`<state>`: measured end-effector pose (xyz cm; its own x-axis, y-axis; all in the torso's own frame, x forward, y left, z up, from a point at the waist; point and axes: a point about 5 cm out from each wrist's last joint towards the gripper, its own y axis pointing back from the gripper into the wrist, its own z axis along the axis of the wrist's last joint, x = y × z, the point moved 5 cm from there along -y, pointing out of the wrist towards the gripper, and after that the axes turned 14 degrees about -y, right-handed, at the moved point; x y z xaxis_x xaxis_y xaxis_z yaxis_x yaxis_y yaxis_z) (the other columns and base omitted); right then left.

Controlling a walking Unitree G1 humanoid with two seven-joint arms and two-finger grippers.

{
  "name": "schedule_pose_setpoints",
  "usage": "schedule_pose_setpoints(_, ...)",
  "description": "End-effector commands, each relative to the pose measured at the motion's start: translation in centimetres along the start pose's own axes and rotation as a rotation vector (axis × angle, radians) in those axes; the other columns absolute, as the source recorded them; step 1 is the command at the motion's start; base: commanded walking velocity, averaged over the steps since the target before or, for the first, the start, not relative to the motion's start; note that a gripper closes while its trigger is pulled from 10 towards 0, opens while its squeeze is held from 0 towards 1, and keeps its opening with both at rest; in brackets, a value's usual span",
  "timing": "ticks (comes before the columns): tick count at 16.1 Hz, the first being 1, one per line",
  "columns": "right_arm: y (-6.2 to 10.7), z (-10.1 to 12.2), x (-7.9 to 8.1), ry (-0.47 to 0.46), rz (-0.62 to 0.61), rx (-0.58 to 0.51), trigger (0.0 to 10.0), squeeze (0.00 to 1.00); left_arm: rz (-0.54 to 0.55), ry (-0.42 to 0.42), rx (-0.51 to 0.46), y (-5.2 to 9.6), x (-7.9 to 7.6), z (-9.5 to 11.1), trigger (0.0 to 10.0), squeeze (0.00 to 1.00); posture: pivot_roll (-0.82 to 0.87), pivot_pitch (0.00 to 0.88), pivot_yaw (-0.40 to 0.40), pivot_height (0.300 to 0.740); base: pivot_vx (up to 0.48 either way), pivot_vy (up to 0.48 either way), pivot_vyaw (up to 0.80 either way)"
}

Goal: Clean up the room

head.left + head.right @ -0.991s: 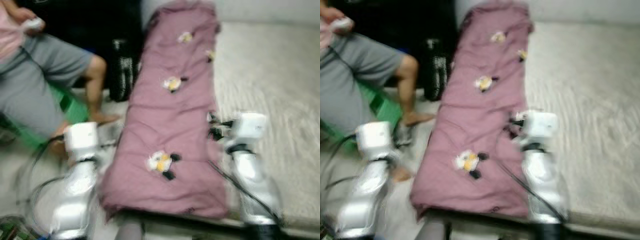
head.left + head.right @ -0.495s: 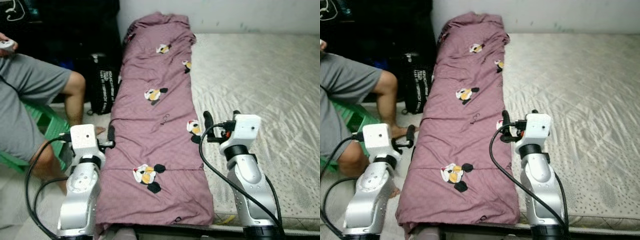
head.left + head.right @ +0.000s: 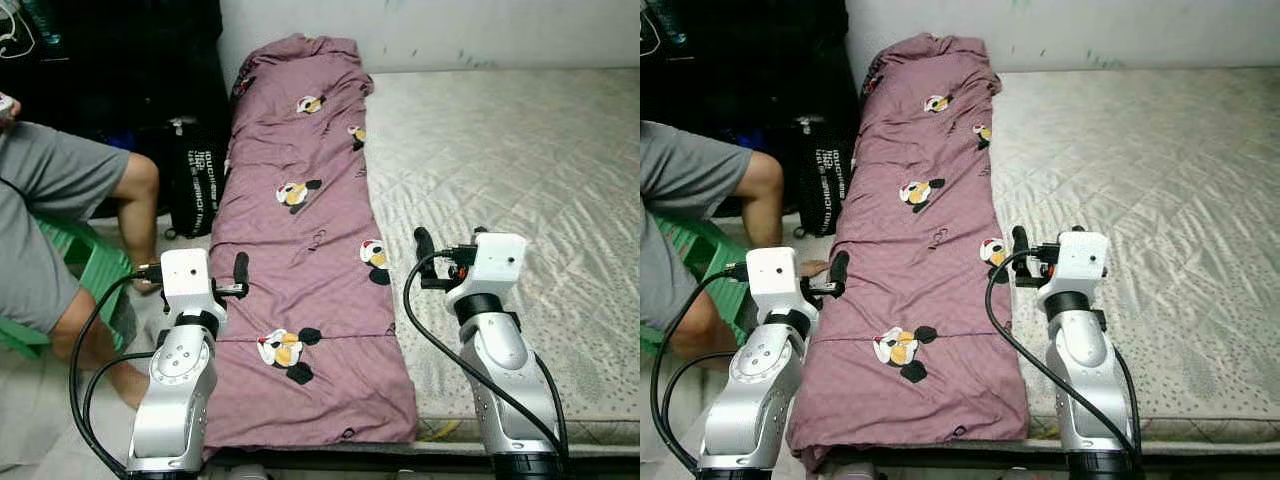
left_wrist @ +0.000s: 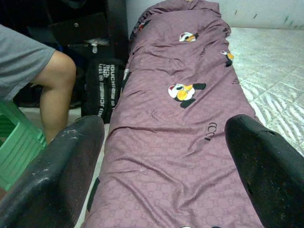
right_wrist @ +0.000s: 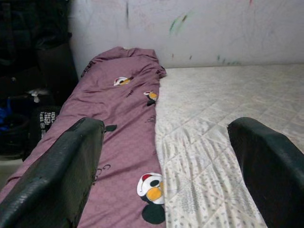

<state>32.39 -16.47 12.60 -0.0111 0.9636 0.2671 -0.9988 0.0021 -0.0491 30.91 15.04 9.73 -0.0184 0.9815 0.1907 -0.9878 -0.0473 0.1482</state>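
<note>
So there's a long mauve blanket (image 3: pixel 305 260) with little cartoon mouse prints laid out lengthwise along the left edge of a bare quilted mattress (image 3: pixel 520 170), running from the near edge all the way up to the white wall (image 3: pixel 1090 25). Left gripper (image 4: pixel 164 156) hovers over the blanket's left edge near the front, fingers spread wide with nothing between them. Right gripper (image 5: pixel 175 166) hangs over the blanket's right edge where it meets the mattress, also wide open and empty. Off to the left a person in grey shorts (image 3: pixel 60 200) sits on a green plastic stool (image 3: pixel 80 265), and a black bag (image 3: pixel 192 180) with white lettering stands on the floor between their knee and the bed.
</note>
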Motion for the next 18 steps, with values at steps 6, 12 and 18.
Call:
schedule_pose_setpoints(6, -0.04, -0.52, -0.09, 0.007, -0.002, 0.016, 10.0, 0.0, -0.008, 0.001, 0.012, -0.04, -0.02, -0.21, 10.0, 0.0, -0.04, 0.01, 0.059, 0.74, -0.267, 0.0, 0.0)
schedule_pose_setpoints(12, -0.15, -0.67, -0.05, 0.008, 0.005, 0.022, 10.0, 0.0, -0.002, 0.014, -0.005, -0.1, 0.03, 0.12, 10.0, 0.0, -0.04, 0.012, 0.057, 0.74, -0.088, 0.0, 0.0)
schedule_pose_setpoints(18, 0.3, -0.97, 0.3, 0.023, 0.036, 0.025, 10.0, 0.0, 0.005, 0.028, -0.003, 0.08, 0.24, 0.04, 10.0, 0.0, -0.04, 0.02, 0.053, 0.74, 0.0, 0.0, 0.12)
